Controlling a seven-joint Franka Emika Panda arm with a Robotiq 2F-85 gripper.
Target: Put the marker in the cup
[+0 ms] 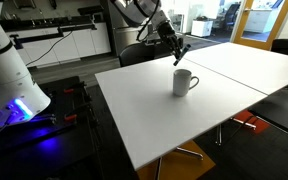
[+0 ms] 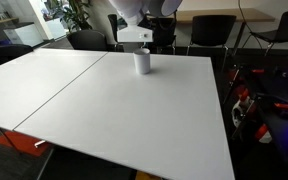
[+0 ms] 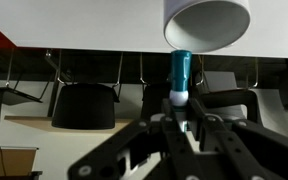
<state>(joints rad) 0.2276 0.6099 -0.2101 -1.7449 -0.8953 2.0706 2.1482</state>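
No text, label, brand, number or sign can be read in any view; every surface is too small or blurred.

Teal marker (image 3: 180, 72), held aloft, points toward the upright white cup (image 1: 184, 83).

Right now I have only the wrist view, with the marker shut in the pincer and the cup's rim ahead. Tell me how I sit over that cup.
Observer: In an exterior view the pincer hangs above the cup, with a gap to its rim. The marker is not inside yet.
Operator: Give me the handle side.
Observer: The handle sticks out on the side away from the arm, rightward in that picture.
Operator: Confirm the cup is standing.
Observer: It stands upright in both exterior views, on the white table.
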